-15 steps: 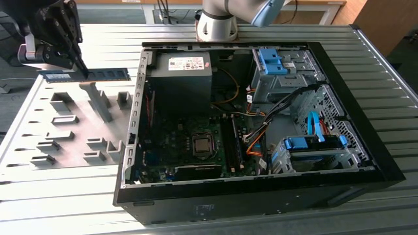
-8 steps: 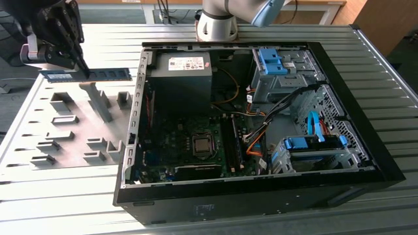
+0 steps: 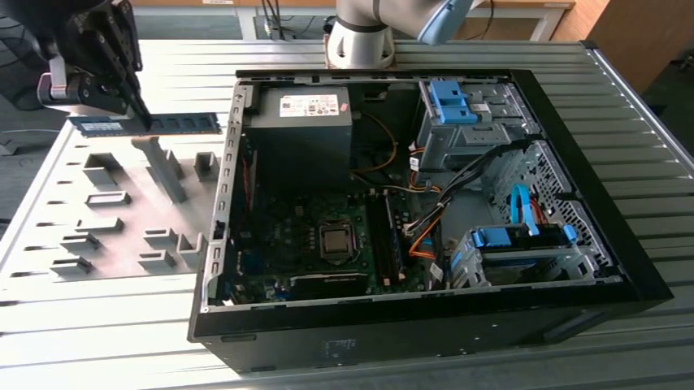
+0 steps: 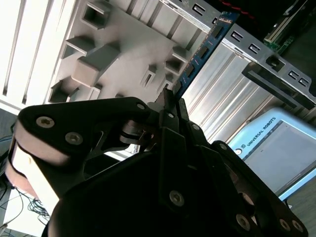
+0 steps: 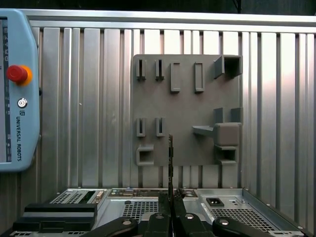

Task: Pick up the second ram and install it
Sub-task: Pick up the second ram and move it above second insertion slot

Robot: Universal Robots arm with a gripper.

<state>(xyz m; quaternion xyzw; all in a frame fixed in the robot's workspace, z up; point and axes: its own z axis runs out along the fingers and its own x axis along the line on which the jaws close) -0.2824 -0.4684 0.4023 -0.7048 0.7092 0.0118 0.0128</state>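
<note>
Second ram (image 3: 184, 123) hanging above grey tray (image 3: 141, 215), my hand (image 3: 141, 122) pinching it; open case (image 3: 226, 203) beside, on counter (image 3: 87, 325), holding motherboard (image 3: 309, 219).

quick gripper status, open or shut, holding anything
Gripper: closed, holding the second ram above the grey fixture plate.

Hard daylight bleaches the ribbed surface (image 4: 19, 49) beyond the fingers (image 4: 168, 106) near white in the second wrist view; the fingers, clamped on the second ram (image 4: 202, 49), read as dark silhouette, and the open case (image 3: 379, 341) beside them lies dim inside.
</note>
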